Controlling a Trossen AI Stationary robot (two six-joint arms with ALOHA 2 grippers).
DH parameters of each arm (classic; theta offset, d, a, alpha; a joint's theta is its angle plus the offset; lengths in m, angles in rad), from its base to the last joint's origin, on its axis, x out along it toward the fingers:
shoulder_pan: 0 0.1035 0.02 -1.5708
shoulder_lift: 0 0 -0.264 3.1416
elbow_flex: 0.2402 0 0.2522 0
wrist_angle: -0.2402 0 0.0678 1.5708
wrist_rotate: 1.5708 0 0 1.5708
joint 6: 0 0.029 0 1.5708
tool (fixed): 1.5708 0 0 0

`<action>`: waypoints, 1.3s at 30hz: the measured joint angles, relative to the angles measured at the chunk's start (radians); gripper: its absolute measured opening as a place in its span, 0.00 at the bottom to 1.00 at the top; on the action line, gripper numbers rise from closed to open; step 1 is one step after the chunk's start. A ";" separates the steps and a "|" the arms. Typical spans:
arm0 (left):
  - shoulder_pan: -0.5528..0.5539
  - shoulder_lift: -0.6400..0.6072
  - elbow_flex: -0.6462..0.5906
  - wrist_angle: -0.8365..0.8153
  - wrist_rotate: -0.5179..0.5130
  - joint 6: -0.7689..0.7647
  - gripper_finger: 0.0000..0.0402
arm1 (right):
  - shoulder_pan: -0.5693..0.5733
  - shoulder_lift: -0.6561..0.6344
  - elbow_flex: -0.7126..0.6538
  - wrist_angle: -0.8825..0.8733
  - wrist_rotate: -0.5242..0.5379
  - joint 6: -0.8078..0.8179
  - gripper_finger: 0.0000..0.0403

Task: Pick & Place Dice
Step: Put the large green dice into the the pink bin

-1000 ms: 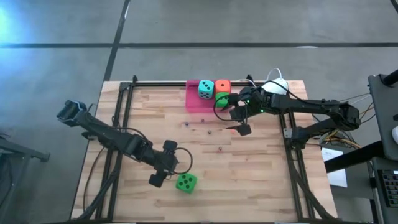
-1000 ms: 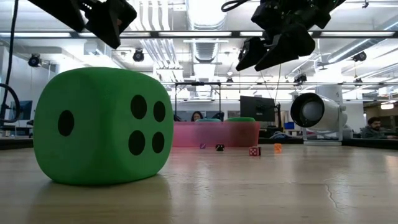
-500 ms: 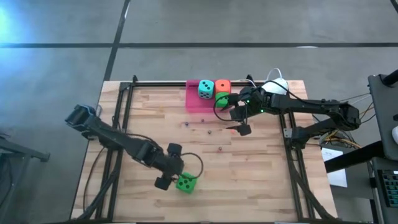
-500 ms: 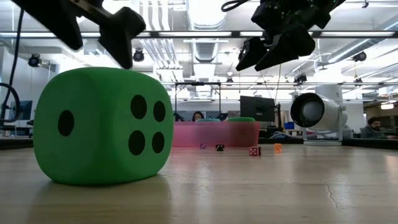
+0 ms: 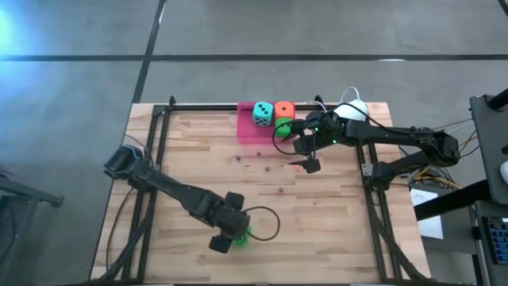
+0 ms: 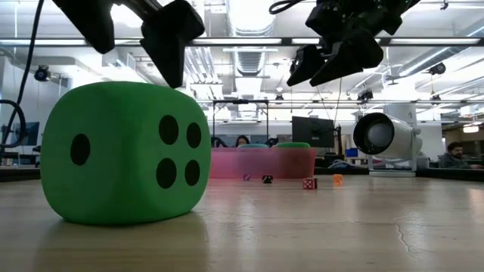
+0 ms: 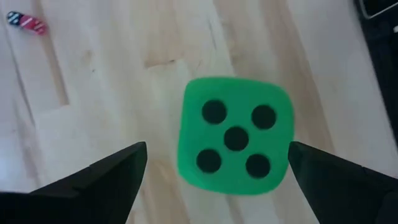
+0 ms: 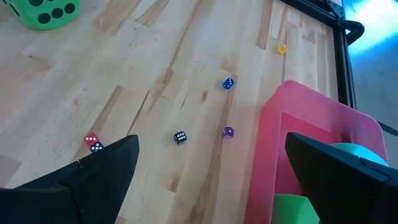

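Your left gripper has moved over the soft green pipped cube, hiding it overhead; fingers wide, empty.

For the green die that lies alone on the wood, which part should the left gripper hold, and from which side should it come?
Probably from straight above, on two opposite flat side faces. The green die sits flat on the table, five pips up, sides free. The left gripper hangs open over it, one finger on each side.
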 joint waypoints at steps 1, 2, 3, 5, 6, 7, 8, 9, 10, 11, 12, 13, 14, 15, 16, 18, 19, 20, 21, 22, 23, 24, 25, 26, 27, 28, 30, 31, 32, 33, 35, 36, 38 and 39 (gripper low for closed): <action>0.000 0.005 0.007 0.000 0.004 -0.002 0.99 | 0.000 0.000 0.000 0.000 0.000 -0.001 0.99; 0.000 0.011 0.011 0.000 0.008 -0.006 0.99 | 0.000 0.000 0.000 0.000 0.000 -0.001 0.99; -0.001 0.015 0.013 0.001 0.014 -0.014 0.99 | 0.000 0.000 0.000 0.000 0.000 0.001 0.99; -0.001 0.019 0.012 0.009 0.015 -0.038 0.99 | 0.000 0.000 0.000 0.000 0.000 0.000 0.99; -0.001 0.024 0.011 0.012 0.016 -0.047 0.99 | 0.000 0.000 0.000 0.000 0.000 -0.001 0.99; -0.001 0.030 0.011 0.011 0.015 -0.051 0.99 | 0.000 0.000 0.000 0.000 0.000 0.000 0.99; -0.001 0.034 0.010 0.011 0.015 -0.054 0.99 | 0.000 0.000 0.000 0.000 0.000 0.001 0.99; -0.001 0.037 0.009 0.011 0.015 -0.054 0.99 | 0.000 0.000 0.000 0.000 0.000 0.000 0.99; 0.000 0.037 0.009 0.009 0.015 -0.054 0.99 | 0.000 0.000 0.000 0.000 0.000 -0.001 0.99; 0.000 0.037 0.009 0.010 0.015 -0.053 0.99 | 0.000 0.000 0.000 0.000 0.000 0.000 0.99; 0.000 0.035 0.009 0.012 0.015 -0.053 0.99 | 0.000 0.000 0.000 0.000 0.000 0.001 0.99; -0.001 0.035 0.009 0.011 0.015 -0.053 0.99 | 0.000 0.000 0.000 0.000 0.000 0.001 0.99; -0.001 0.035 0.006 0.012 0.015 -0.053 0.99 | 0.000 0.000 0.000 0.000 0.000 -0.001 0.99; -0.001 0.035 0.003 0.015 0.015 -0.053 0.99 | 0.000 0.000 0.000 0.000 0.000 -0.001 0.99; 0.000 0.035 0.002 0.014 0.015 -0.053 0.99 | 0.000 0.000 0.000 0.000 0.000 0.000 0.99; 0.000 0.036 0.002 0.018 0.015 -0.053 0.99 | 0.000 0.000 0.000 0.000 0.000 0.000 0.99; 0.000 0.036 0.002 0.019 0.015 -0.050 0.99 | 0.000 0.000 0.000 0.000 0.000 -0.001 0.99; 0.000 0.036 0.002 0.020 0.015 -0.048 0.99 | 0.000 0.000 0.000 0.000 0.000 -0.001 0.99; 0.000 0.036 0.002 0.023 0.015 -0.046 1.00 | 0.000 0.000 0.000 0.000 0.000 0.001 0.99; 0.000 0.036 0.002 0.024 0.015 -0.046 0.99 | 0.000 0.000 0.000 0.000 0.000 0.001 0.99; 0.000 0.035 0.002 0.024 0.015 -0.046 0.99 | 0.000 0.000 0.000 0.000 0.000 0.000 0.99; 0.000 0.035 0.002 0.027 0.015 -0.046 1.00 | 0.000 0.000 0.000 0.000 0.000 -0.001 0.99; 0.000 0.036 0.002 0.029 0.017 -0.047 1.00 | 0.000 0.000 0.000 0.000 0.000 0.000 0.99; 0.000 0.035 0.002 0.030 0.018 -0.047 0.99 | 0.000 0.000 0.000 0.000 0.000 0.001 0.99; 0.000 0.035 0.002 0.031 0.019 -0.047 1.00 | 0.000 0.000 0.000 0.000 0.000 0.001 0.99; 0.000 0.036 0.001 0.035 0.020 -0.047 1.00 | 0.000 0.000 0.000 0.000 0.000 -0.001 0.99; 0.000 0.040 -0.010 0.054 0.026 -0.047 1.00 | 0.000 0.000 0.000 0.000 0.000 0.001 0.99; 0.000 0.042 -0.017 0.056 0.031 -0.051 1.00 | 0.000 0.000 0.000 0.000 0.000 0.001 0.99; 0.000 0.044 -0.024 0.058 0.038 -0.056 1.00 | 0.000 0.000 0.000 0.000 0.000 -0.001 0.99; 0.000 0.046 -0.032 0.072 0.041 -0.058 1.00 | 0.000 0.000 0.000 0.000 0.000 -0.001 0.99; 0.000 0.052 -0.035 0.094 0.041 -0.058 1.00 | 0.000 0.000 0.000 0.000 0.000 0.001 0.99; 0.000 0.057 -0.036 0.094 0.041 -0.059 1.00 | 0.000 0.000 0.000 0.000 0.000 0.000 0.99; 0.000 0.065 -0.036 0.096 0.043 -0.061 1.00 | 0.000 0.000 0.000 0.000 0.000 0.000 0.99; -0.001 0.066 -0.036 0.097 0.045 -0.062 1.00 | 0.000 0.000 0.000 0.000 0.000 0.001 0.99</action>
